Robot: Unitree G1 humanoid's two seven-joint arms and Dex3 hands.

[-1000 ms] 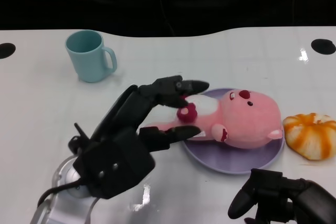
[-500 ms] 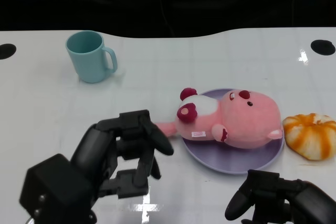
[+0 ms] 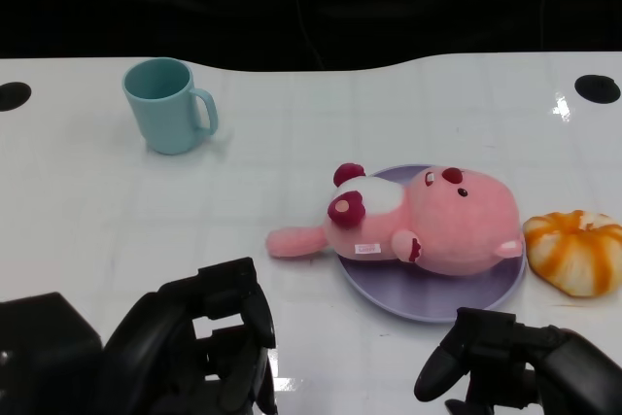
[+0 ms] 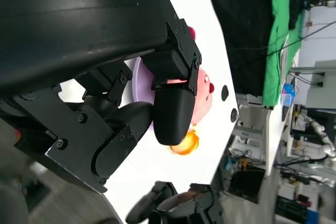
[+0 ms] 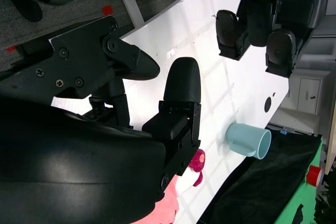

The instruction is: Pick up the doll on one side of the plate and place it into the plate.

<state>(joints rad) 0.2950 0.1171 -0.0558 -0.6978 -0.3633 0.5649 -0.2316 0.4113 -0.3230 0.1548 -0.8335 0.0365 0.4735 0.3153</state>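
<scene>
The pink plush doll lies on its side in the purple plate, with one pink limb hanging over the plate's left rim onto the table. My left hand is raised above the table at the near left, well short of the doll, fingers loosely bent and holding nothing. My right hand sits at the near right, just in front of the plate, also holding nothing. In the left wrist view the doll and the plate show beyond my fingers.
A light blue mug stands at the far left. An orange-and-white striped toy lies right of the plate, touching its rim. Black holes mark the table's far corners. The white table runs to a dark far edge.
My left hand has let go of the doll and drawn back toward me, from over the plate's left rim to the near left corner. The doll stays in the plate.
</scene>
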